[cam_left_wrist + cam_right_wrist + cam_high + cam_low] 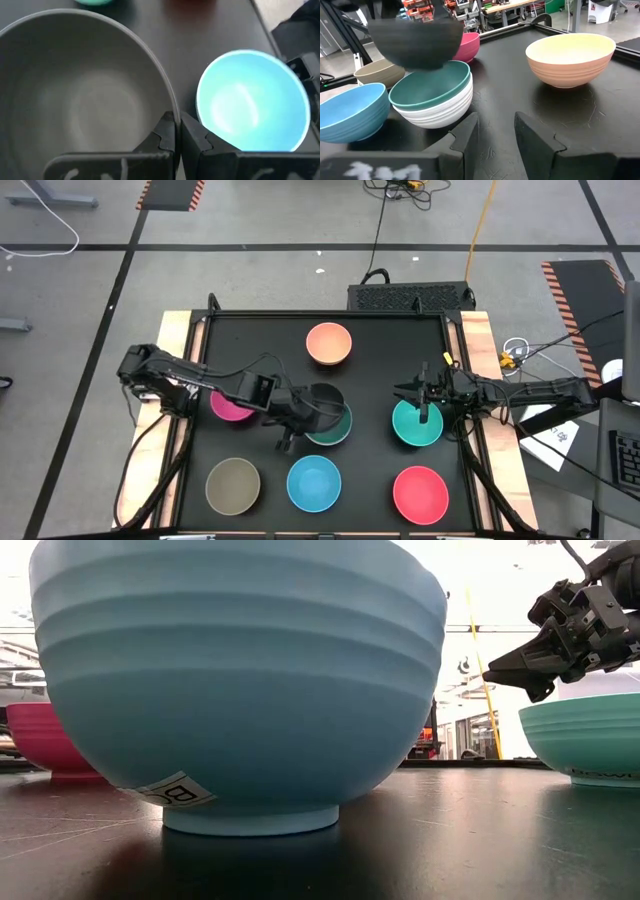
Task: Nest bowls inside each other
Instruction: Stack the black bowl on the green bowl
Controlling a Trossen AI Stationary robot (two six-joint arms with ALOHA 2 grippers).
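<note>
Left gripper (pixel 296 420): I see its fingers pinched tight on the rim of the black bowl (pixel 416 40). It holds that bowl in the air, just above the stack in the middle of the table.
Stack: the dark green bowl (pixel 431 86) sits inside the white bowl (pixel 442 112).
Right gripper (pixel 424 394): it hangs over the teal bowl (pixel 418 424) on the right side. I see a narrow gap between its fingers, and nothing in them.
Other bowls: peach-orange bowl (pixel 328 343) at the far edge, magenta bowl (pixel 231 405) on the left, and olive-brown bowl (pixel 233 485), light blue bowl (pixel 314 482) and red bowl (pixel 420 493) in the near row.
</note>
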